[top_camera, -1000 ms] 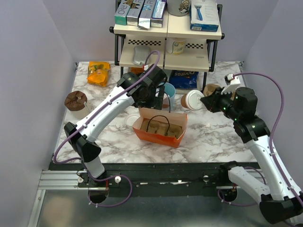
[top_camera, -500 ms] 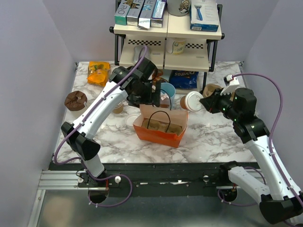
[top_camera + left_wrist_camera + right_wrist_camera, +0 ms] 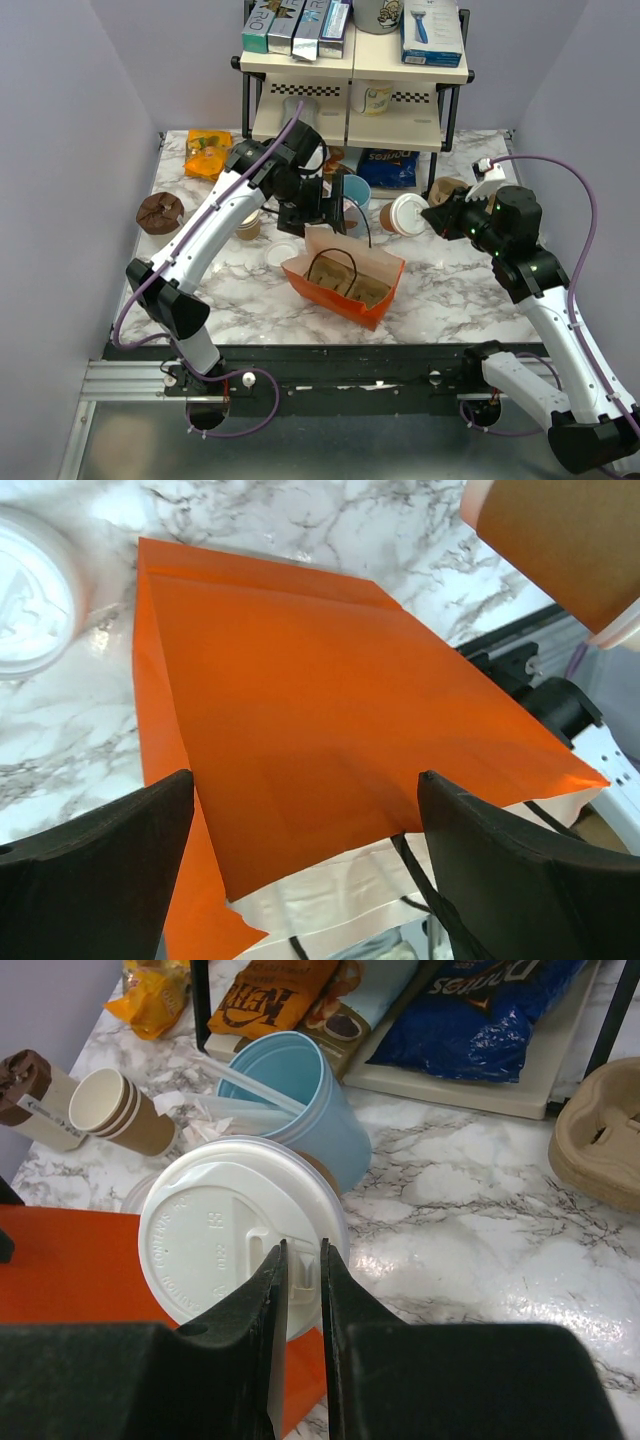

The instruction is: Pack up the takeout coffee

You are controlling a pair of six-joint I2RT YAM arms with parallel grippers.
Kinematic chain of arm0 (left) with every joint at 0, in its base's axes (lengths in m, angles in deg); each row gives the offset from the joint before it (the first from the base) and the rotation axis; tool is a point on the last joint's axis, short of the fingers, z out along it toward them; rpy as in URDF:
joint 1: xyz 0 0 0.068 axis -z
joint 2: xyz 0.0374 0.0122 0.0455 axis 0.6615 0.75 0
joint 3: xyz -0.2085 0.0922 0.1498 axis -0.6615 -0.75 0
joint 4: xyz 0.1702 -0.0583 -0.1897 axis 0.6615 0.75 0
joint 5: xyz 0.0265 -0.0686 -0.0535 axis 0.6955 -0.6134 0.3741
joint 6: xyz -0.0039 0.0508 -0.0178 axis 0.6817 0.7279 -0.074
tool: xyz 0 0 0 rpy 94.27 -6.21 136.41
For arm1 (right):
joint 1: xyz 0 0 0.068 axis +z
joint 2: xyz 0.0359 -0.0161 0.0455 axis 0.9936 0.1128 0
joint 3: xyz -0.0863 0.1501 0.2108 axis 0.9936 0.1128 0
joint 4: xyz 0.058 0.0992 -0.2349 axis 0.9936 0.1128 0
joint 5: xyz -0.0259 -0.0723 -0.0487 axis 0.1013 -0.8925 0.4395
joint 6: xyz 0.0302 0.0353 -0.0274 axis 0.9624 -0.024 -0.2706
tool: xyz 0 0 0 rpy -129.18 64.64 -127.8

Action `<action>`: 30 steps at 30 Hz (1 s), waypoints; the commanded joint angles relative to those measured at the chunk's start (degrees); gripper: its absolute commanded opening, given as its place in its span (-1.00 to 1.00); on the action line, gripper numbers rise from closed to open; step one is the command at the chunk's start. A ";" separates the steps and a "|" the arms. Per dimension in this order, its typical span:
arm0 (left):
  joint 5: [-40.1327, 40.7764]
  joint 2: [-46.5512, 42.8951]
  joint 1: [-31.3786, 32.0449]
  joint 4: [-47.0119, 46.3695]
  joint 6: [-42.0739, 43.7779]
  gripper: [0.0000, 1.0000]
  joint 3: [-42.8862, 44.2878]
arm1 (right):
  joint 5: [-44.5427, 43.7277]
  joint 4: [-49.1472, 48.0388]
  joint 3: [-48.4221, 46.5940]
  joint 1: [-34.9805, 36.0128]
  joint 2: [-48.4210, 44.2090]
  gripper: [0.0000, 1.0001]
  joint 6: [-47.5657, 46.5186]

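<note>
The takeout coffee point(image 3: 405, 213), a tan cup with a white lid point(image 3: 235, 1235), is just right of the light-blue cup point(image 3: 300, 1100) and behind the orange paper bag point(image 3: 345, 275). My right gripper point(image 3: 432, 216) is shut on the lid's rim; its fingers pinch the near edge in the right wrist view point(image 3: 303, 1252). My left gripper point(image 3: 322, 215) is at the bag's far rim. Its jaws are wide open point(image 3: 305, 780), with the bag's orange wall point(image 3: 320, 710) and a black handle between them. The bag stands open and tilted.
A loose white lid point(image 3: 282, 252) lies left of the bag. Stacked paper cups point(image 3: 248, 225) and a brown-topped cup point(image 3: 160, 212) are at the left. A brown cup carrier point(image 3: 447, 188), a blue chips bag point(image 3: 388, 168) and a shelf rack point(image 3: 350, 90) stand behind.
My left gripper has moved only a little at the bag's far rim. The bag's far wall has risen and the bag has tilted and shifted. The right arm and cup have not moved.
</note>
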 commanded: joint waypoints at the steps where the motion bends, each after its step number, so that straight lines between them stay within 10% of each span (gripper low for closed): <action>1: -8.05 -3.56 -1.70 0.33 -2.31 0.98 -3.00 | 1.11 -1.18 0.73 -0.37 -0.67 -0.99 0.58; 30: -15.89 -5.14 -1.97 -25.08 -12.33 0.98 -14.17 | 3.31 -1.97 1.17 -0.37 -1.02 -0.99 -0.30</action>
